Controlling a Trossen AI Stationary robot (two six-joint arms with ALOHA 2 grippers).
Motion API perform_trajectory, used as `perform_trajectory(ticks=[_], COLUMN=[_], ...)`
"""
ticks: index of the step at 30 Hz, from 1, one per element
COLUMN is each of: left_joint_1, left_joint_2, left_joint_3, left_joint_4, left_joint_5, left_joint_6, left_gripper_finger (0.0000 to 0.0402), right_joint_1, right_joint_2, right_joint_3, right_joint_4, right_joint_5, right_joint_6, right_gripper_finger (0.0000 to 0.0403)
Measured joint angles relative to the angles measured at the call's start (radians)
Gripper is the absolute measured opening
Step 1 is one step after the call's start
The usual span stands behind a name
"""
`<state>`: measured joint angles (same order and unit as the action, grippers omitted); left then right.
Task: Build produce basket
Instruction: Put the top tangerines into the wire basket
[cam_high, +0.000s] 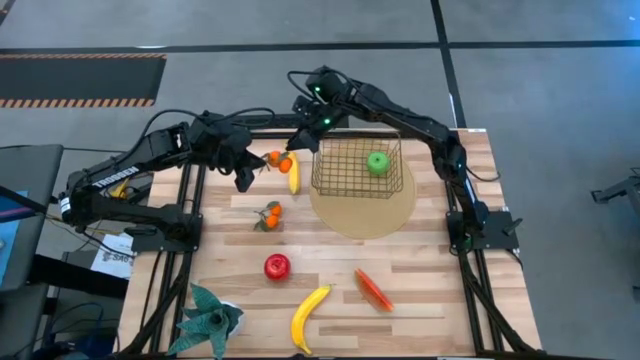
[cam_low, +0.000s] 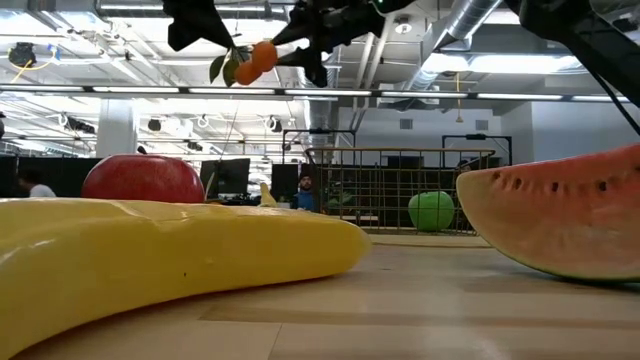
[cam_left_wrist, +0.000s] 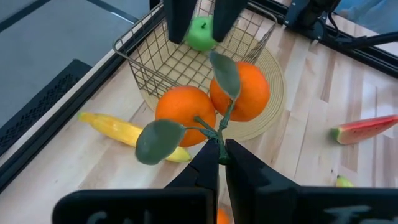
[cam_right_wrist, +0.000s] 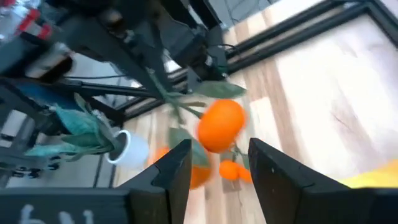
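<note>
Left jaws clamp 1 orange cluster; right jaws apart nearby.

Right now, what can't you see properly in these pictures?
- Low view: the basket stands far back; the banana hides its lower left.
- Low view: the watermelon slice is cut off by the edge.
- Right wrist view: the orange cluster is blurred.
- High view: both arms' jaws too small to judge.

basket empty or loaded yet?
Loaded, one item only: the basket holds a green apple. The orange cluster is outside it, pinched by its stem in the left gripper.
</note>
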<state>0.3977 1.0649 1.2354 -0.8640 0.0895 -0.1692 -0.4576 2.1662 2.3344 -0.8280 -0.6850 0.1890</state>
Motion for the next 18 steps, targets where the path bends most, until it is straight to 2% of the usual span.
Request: perform_trajectory(ticks=[7,18], left_joint_1=[0.000,0.000], left_joint_2=[0.000,0.000], left_joint_3=[0.000,0.000], left_joint_4=[0.000,0.000], left_joint_5=[0.002,0.002], left_joint_6=[0.000,0.011], left_gripper_finger=[0.0000,0.0000], right_joint_1=[-0.011,0.058], right_joint_2=[0.000,0.045], right_joint_3=[0.000,0.000], right_joint_4=[-0.022,0.034], right_joint_5=[0.007,-0.031], right_joint_6=[-0.007,0.021], right_gripper_finger=[0.0178,0.0177])
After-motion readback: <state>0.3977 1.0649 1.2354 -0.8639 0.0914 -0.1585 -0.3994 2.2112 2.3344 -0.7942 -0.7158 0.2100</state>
